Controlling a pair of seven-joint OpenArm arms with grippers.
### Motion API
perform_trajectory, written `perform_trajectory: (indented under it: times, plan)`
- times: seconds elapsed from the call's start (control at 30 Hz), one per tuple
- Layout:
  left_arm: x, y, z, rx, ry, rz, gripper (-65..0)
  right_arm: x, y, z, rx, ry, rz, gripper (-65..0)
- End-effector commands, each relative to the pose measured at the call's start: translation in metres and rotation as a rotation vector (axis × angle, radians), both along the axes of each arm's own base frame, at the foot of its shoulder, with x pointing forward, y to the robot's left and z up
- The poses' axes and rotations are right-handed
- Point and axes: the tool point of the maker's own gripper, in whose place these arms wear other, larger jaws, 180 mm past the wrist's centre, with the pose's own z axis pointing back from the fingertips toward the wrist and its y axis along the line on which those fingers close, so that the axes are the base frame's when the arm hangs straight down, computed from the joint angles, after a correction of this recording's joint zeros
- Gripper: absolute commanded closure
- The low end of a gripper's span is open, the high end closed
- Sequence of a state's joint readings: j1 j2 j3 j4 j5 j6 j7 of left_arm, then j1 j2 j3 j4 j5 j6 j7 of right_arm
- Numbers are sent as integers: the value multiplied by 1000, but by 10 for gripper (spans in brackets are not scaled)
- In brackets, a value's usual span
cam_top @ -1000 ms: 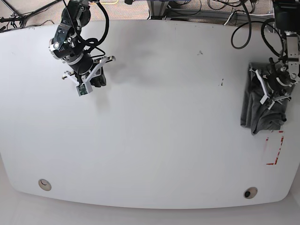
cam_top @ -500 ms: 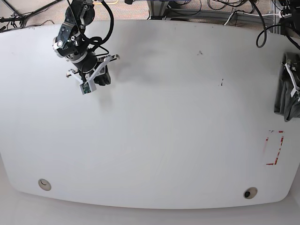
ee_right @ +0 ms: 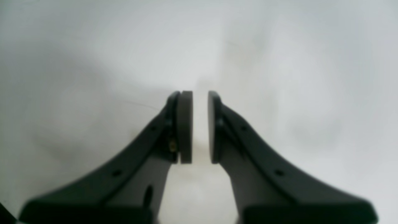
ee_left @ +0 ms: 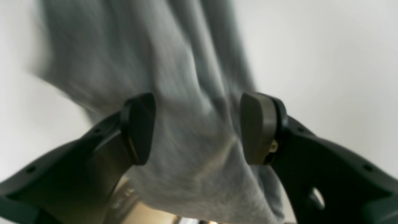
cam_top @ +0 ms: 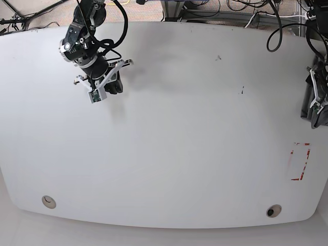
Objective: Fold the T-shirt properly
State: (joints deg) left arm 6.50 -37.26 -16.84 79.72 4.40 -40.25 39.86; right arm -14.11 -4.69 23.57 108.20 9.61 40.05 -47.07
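The T-shirt [cam_top: 308, 100] is a bunched dark grey bundle at the table's far right edge, partly cut off by the base view's border. My left gripper [cam_top: 319, 104] is above it. In the left wrist view the grey knit [ee_left: 186, 77] fills the wide gap between the two pads, and the left gripper [ee_left: 197, 126] is part open over that thick bunch; the image is blurred. My right gripper [cam_top: 113, 83] hovers over bare table at the far left. In its own view the right gripper [ee_right: 200, 124] is shut with only a thin slit, holding nothing.
A red tape outline [cam_top: 301, 163] marks the table's right side below the shirt. Two round grommets [cam_top: 48, 201] [cam_top: 273, 210] sit near the front edge. Cables [cam_top: 266, 20] run along the back. The white table [cam_top: 179, 143] is bare between the arms.
The left gripper has carried the shirt bundle from inside the table's right side out to the right edge. The right arm shifted a little and stays shut.
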Motion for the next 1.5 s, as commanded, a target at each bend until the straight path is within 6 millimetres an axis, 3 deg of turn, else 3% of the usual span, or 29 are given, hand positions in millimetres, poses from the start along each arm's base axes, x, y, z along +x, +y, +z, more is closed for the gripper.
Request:
perform_trajectory:
  times: [0.0,0.1,0.27,0.5,0.6,0.73,0.87,0.97,1.23,1.47]
  plan:
    - [24,-21,26,-3,-106,-60,-396,16,-6,19,4,-95,-4,-81]
    - [28,-44,34,-13,-150,-110,-385,21,-8,23,8,-127,-6,-81]
    - [38,-85,58,-62,-287,-176,-297,29,-18,35,-4,-200,-3,-81]
    - [47,-165,77,-296,-535,-257,-285,29,-33,32,0,-282,-34,-81]
    - [56,-176,89,-382,-714,-164,-285,28,-45,26,-41,-313,-91,-81]
    - [54,-192,88,-473,-861,-53,-283,17,-47,17,-50,-338,-121,-81]
    - [29,-199,77,-490,-930,31,-285,-8,-42,5,-39,-305,-128,-81]
    - [4,-219,63,-528,-898,37,-285,-29,-38,1,-38,-274,-129,-81]
    - [-84,-258,18,-580,-659,40,-285,-89,-27,-7,16,-172,-154,-79]
    - [-161,-267,5,-585,-474,79,-285,-148,-25,-14,89,-52,-197,-79]
